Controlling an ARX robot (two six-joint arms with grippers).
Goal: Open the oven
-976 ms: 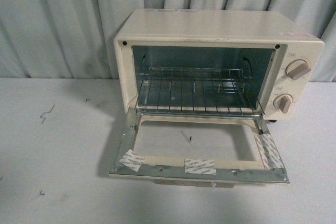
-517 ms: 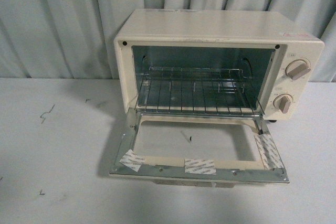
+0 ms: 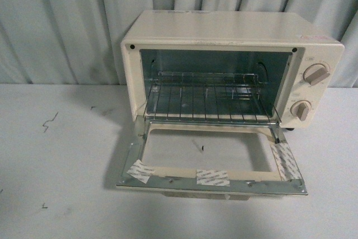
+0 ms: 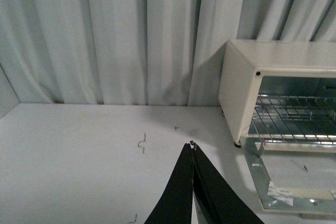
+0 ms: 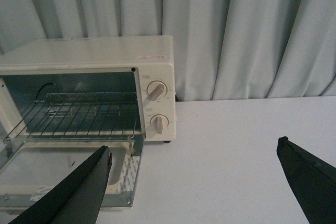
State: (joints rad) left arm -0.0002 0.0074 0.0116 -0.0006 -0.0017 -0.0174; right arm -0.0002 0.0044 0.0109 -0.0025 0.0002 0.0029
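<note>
The cream-white oven (image 3: 235, 29) stands on the white table with its glass door (image 3: 212, 158) folded down flat toward me. Its wire rack (image 3: 210, 102) shows inside, and two round knobs (image 3: 316, 74) sit on the right panel. Neither arm appears in the front view. My left gripper (image 4: 192, 145) is shut and holds nothing; it hovers over the table to the left of the oven (image 4: 273, 77). My right gripper (image 5: 194, 148) is wide open to the right of the oven (image 5: 105, 56), and one finger (image 5: 79, 187) overlaps the lowered door (image 5: 63, 174) in its view.
Pale pleated curtains (image 3: 67, 20) hang behind the white table (image 3: 56, 160). Small dark marks (image 3: 50, 120) dot the tabletop left of the oven. Pieces of tape (image 3: 212, 177) are stuck along the door's frame.
</note>
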